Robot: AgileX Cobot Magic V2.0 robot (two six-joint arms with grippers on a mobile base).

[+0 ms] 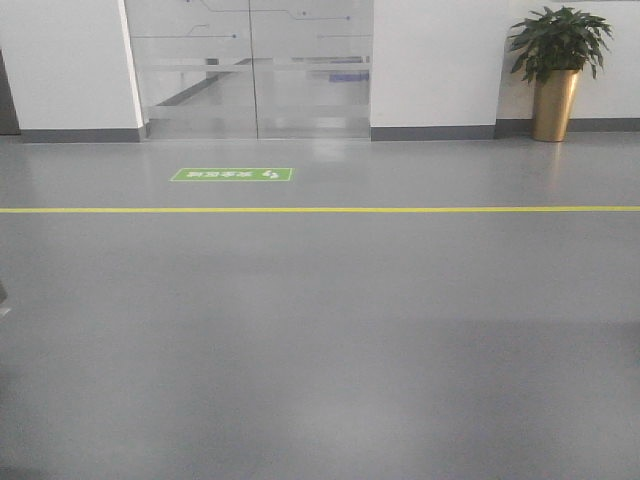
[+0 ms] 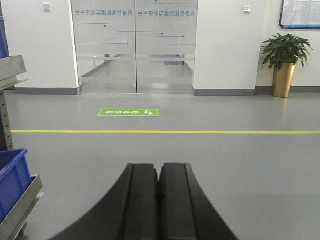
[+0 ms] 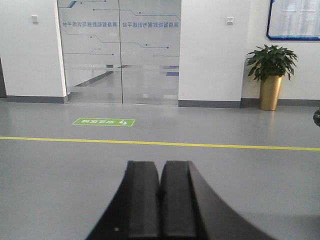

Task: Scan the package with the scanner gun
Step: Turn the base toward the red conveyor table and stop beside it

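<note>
Shut tight and empty, my black left gripper (image 2: 159, 200) and right gripper (image 3: 161, 200) face a yellow floor line (image 1: 320, 209), with package and scanner gun out of view, so reaching blind could miss.

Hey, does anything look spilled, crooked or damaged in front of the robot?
Nothing stands out. The floor is clean, the yellow line runs straight, the green floor sticker lies flat, the potted plant stands upright. The left gripper and right gripper are shut and empty. No package or scanner gun is in view.
</note>
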